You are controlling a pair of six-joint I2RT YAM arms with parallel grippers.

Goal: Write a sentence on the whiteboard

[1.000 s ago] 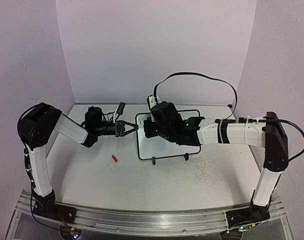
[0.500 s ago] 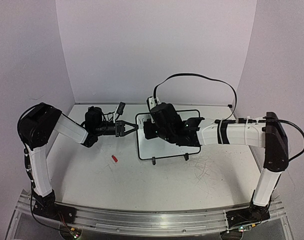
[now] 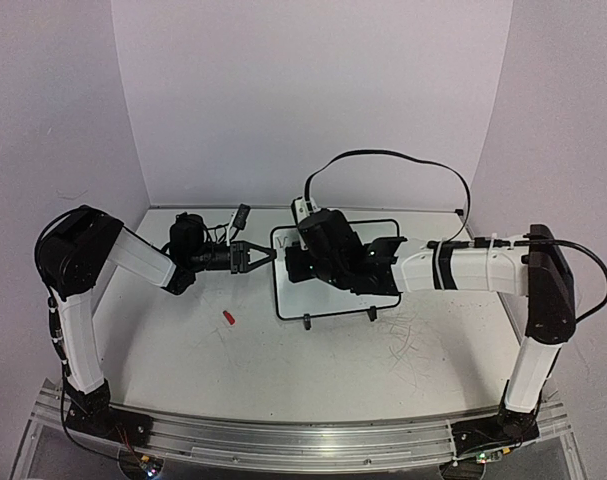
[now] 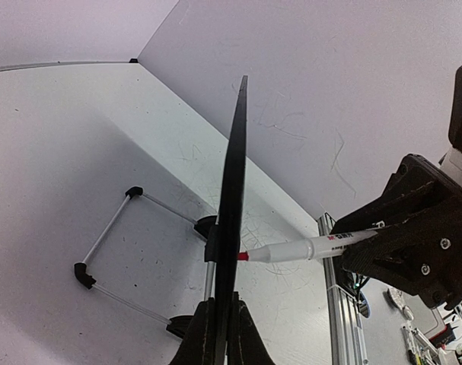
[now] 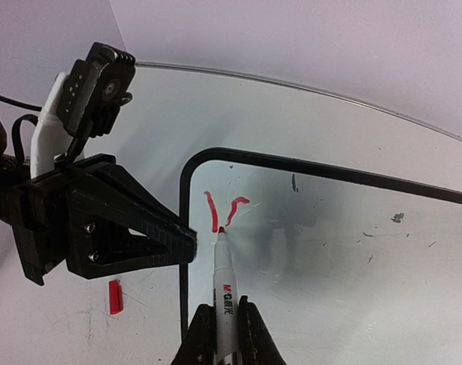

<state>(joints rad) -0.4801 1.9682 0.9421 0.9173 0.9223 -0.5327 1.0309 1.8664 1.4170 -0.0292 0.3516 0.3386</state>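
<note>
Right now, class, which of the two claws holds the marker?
The right claw: it is shut on the white marker, whose red tip touches the whiteboard. The left claw instead clamps the whiteboard's edge.

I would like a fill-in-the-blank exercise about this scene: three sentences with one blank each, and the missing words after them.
1. The marker held in the right gripper has a ____ tip.
2. The left gripper is shut on the whiteboard's ____ frame.
3. The whiteboard carries only ____ short red strokes, just above the marker's tip.

Missing words: red; black; two.
</note>
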